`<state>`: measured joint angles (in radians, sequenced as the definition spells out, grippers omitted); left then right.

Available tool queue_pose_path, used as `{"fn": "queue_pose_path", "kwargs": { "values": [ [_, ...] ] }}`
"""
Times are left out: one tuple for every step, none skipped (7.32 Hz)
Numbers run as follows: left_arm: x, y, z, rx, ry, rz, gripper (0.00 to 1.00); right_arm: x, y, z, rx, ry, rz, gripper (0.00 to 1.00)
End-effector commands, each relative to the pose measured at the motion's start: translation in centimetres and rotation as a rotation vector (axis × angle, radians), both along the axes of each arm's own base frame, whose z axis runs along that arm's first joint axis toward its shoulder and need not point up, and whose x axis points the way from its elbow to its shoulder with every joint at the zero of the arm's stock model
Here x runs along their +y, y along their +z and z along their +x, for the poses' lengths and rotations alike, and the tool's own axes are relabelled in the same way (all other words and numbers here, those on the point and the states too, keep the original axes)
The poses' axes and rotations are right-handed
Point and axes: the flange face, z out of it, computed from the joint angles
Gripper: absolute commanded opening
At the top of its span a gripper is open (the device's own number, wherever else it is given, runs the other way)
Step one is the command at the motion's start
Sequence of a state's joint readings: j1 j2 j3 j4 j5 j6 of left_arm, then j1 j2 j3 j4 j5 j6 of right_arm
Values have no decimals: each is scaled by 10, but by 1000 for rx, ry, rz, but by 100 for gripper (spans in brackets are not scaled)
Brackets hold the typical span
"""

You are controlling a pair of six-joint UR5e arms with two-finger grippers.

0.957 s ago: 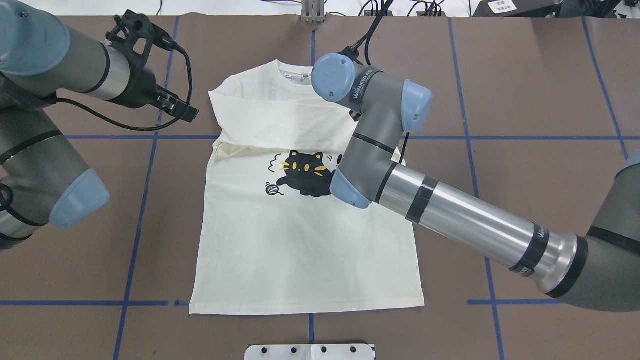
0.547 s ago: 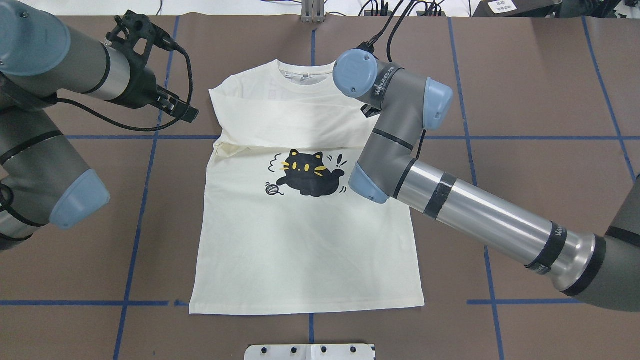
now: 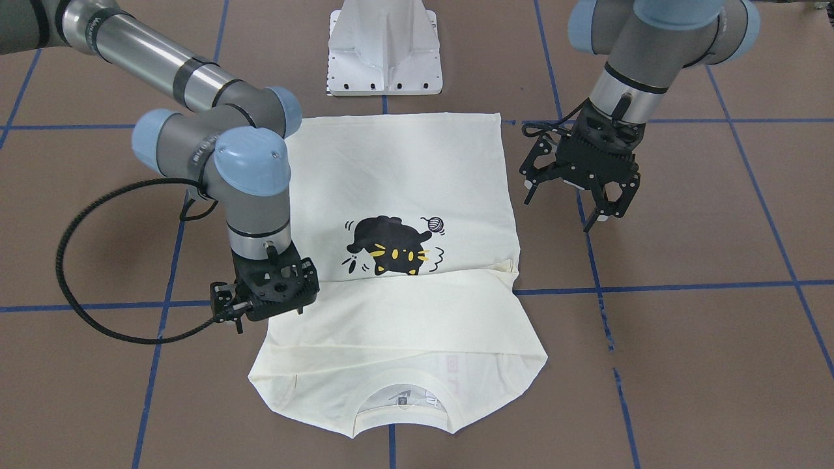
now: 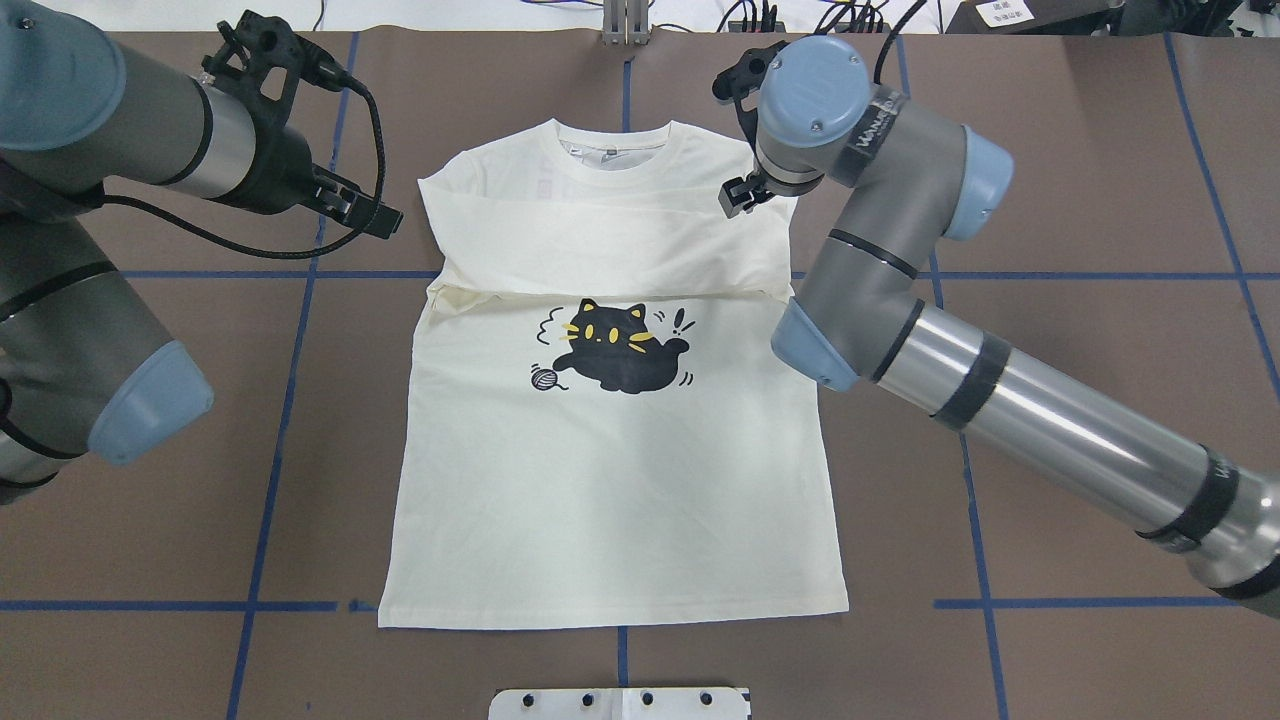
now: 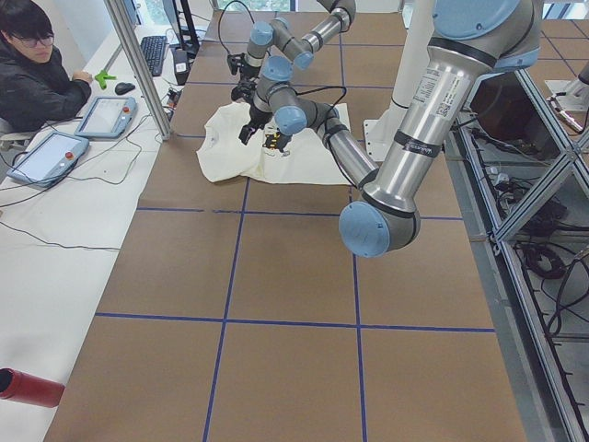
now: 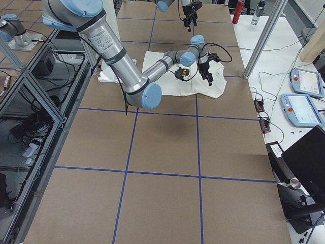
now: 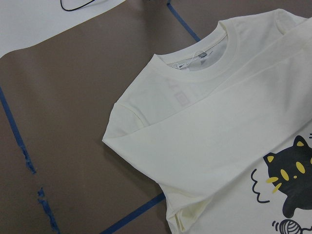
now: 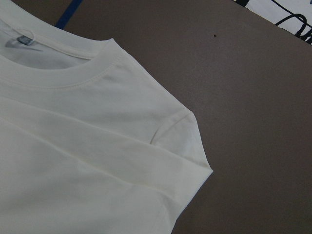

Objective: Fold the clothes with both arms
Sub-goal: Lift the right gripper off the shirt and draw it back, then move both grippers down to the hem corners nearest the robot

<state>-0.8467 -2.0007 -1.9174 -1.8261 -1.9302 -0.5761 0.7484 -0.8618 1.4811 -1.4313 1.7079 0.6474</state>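
Note:
The cream T-shirt [image 4: 610, 480] lies flat on the brown table, print side up, with the black cat print [image 4: 612, 350] at mid-chest. Both sleeves are folded across the chest, and the ribbed collar [image 4: 615, 150] is at the far edge. My right gripper [image 4: 742, 192] hangs just over the shirt's right shoulder edge, open and holding nothing; in the front view it [image 3: 267, 303] points down at the cloth. My left gripper [image 3: 567, 208] is open and empty, hovering over bare table left of the shirt's shoulder [image 7: 122, 131]. The wrist views show no fingers.
The white pedestal base [image 3: 386, 49] stands at the robot's edge, next to the shirt's hem. A black cable [image 3: 85, 280] loops beside the right wrist. Blue tape lines [image 4: 270, 440] cross the table. A seated operator [image 5: 32, 69] and tablets are beyond the far edge.
My right arm has swung off the shirt's chest, rightward and farther away, to the right shoulder edge, uncovering the whole cat print. My left gripper has barely moved.

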Motion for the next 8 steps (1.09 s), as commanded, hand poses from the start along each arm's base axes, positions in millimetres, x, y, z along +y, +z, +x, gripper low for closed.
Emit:
{"fn": "queue_pose_path", "kwargs": {
  "values": [
    [23, -1, -6, 59, -41, -84, 100, 80, 2, 56, -180, 42, -88, 100],
    [47, 0, -11, 117, -84, -176, 100, 124, 6, 66, -281, 130, -235, 100],
    [91, -4, 4, 173, -105, -245, 100, 175, 1, 70, -367, 201, -357, 100],
    [128, -9, 22, 223, -135, -321, 100, 226, -1, 80, -436, 220, -442, 100],
    [163, -3, 43, 239, -169, -386, 100, 279, 10, 81, -509, 251, -475, 100],
    [202, 4, 62, 258, -200, -462, 97, 329, 27, 77, -555, 303, -471, 100],
    [243, 12, 89, 290, -261, -578, 81, 369, 41, 62, -593, 369, -476, 99],
    [273, 25, 107, 296, -301, -649, 68, 391, 42, 53, -619, 412, -467, 99]
  ]
}}
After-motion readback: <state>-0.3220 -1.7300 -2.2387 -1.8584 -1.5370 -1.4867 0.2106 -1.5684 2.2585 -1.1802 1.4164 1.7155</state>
